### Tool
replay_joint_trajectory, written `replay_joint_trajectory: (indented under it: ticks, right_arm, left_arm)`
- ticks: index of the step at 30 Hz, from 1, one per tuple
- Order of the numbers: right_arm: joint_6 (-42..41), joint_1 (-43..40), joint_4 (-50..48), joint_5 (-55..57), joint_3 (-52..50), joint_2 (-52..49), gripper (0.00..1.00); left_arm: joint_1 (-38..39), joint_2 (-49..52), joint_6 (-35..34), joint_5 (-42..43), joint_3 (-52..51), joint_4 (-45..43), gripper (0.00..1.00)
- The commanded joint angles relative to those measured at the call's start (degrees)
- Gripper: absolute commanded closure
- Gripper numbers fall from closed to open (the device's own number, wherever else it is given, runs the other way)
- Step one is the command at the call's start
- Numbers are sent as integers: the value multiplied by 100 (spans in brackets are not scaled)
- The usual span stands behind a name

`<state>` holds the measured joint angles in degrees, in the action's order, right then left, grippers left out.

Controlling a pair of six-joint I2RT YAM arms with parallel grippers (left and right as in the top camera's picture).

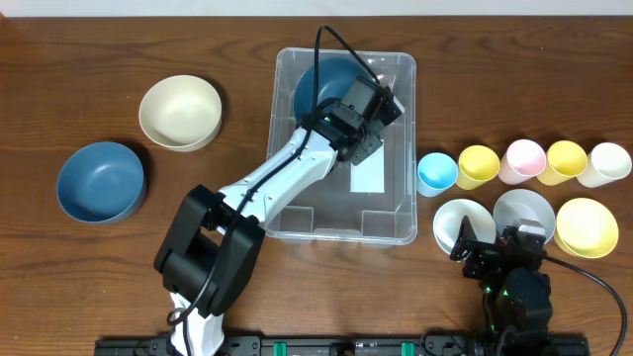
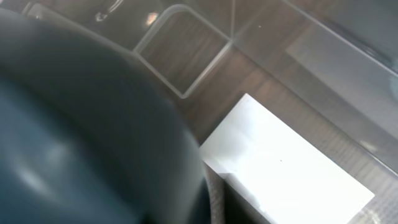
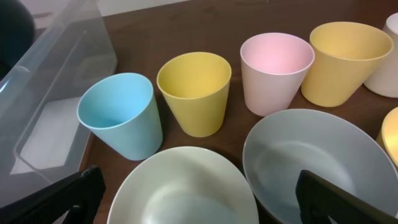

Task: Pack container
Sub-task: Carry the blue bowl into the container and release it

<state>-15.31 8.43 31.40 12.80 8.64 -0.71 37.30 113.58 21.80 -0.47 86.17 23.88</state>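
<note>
left hand (image 1: 371, 104) at dark blue bowl (image 1: 316, 84) in clear container (image 1: 341, 237) on wooden table (image 1: 99, 49)

A robotics test bench, this one: a lab setup, not a kitchen, whatever the crockery says. The white-and-black left arm (image 1: 287, 173) and the black right arm (image 1: 514, 292) stand at a black rail (image 1: 326, 347) along the near edge of a dark wood-grain table (image 1: 59, 49), with a cable (image 1: 593, 282) looping off the right one. The tableware reads as props: pastel plastic cups (image 1: 479, 166) in a tidy row, plain bowls (image 1: 180, 112) with three set close together, and a clear plastic bin (image 1: 396, 235) in the middle.
</note>
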Motion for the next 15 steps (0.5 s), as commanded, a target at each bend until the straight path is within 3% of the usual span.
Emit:
replay_joint_trajectory:
  ticks: [1, 3, 8, 10, 13, 15]
  right_arm:
    - [15, -44, -15, 24, -13, 39, 1]
    - [15, -44, -15, 24, -13, 39, 1]
    - [13, -44, -15, 24, -13, 39, 1]
    - [13, -44, -15, 24, -13, 39, 1]
    - [13, -44, -15, 24, -13, 39, 1]
    - [15, -44, -15, 24, -13, 39, 1]
  left_arm:
    - [-55, -13, 90, -280, 195, -17, 52]
    - [-52, -55, 87, -463, 195, -2, 33]
    - [-52, -494, 59, -673, 195, 208, 29]
    - [-52, -839, -68, -675, 199, 398, 23]
    - [-87, -1648, -555, -693, 212, 874, 11]
    - [-186, -2282, -999, -909, 214, 1292, 11]
